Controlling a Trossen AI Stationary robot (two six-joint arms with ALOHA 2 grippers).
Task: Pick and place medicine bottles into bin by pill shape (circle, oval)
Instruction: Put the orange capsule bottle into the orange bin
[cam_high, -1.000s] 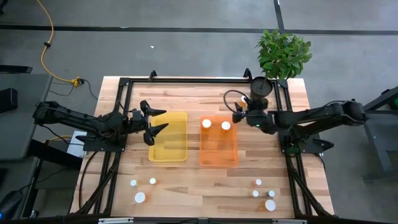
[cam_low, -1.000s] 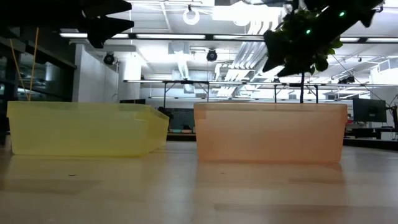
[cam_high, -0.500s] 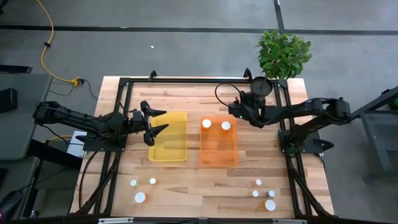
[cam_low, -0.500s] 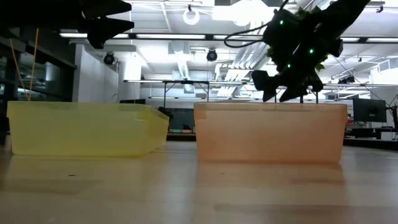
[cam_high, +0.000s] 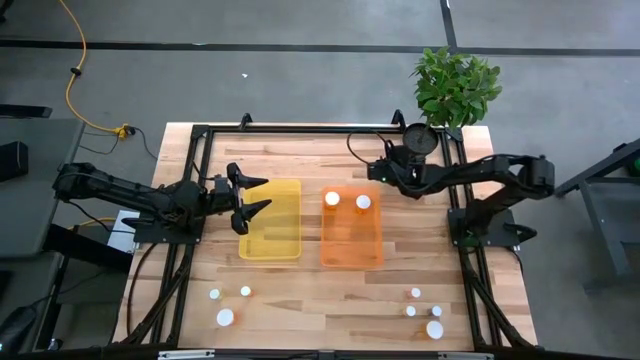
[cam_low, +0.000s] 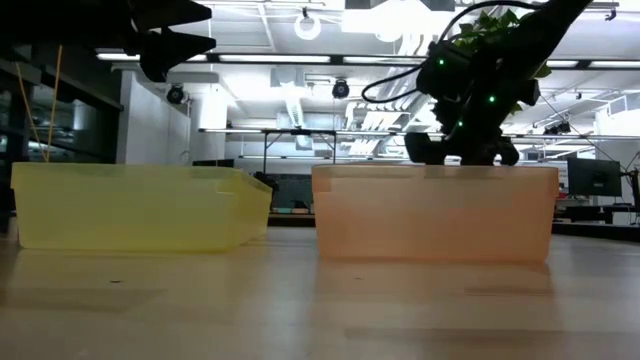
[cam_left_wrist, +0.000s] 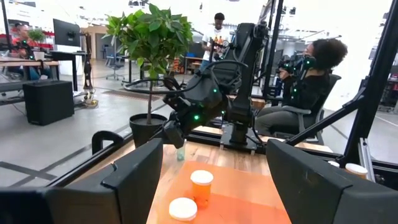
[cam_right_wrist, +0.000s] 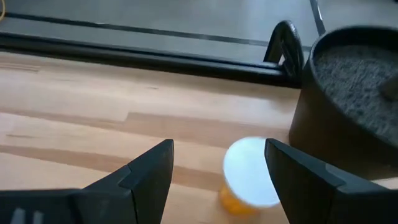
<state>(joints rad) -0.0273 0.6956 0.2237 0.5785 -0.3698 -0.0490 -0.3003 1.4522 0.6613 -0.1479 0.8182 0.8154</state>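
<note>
A small bottle with a white cap and amber body (cam_right_wrist: 249, 177) stands on the table next to the black plant pot (cam_right_wrist: 348, 106). It also shows in the left wrist view (cam_left_wrist: 180, 151). My right gripper (cam_high: 383, 170) is open and low at the orange bin's far right corner; its fingers stand on either side of this bottle, apart from it. Two bottles (cam_high: 332, 199) (cam_high: 363, 201) stand in the orange bin (cam_high: 351, 250). My left gripper (cam_high: 252, 200) is open and empty above the yellow bin's (cam_high: 272, 240) left rim.
Three loose bottles stand near the front left (cam_high: 225, 317) and several near the front right (cam_high: 434, 328). The plant pot (cam_high: 420, 138) stands at the far right, close to my right gripper. A black frame (cam_high: 300, 128) runs round the table. People show in the room beyond.
My right gripper has come down from above the orange bin to about the level of its rim. It has also shifted a little toward the table's far edge, toward the bottle beside the plant pot. My left arm has kept still.
</note>
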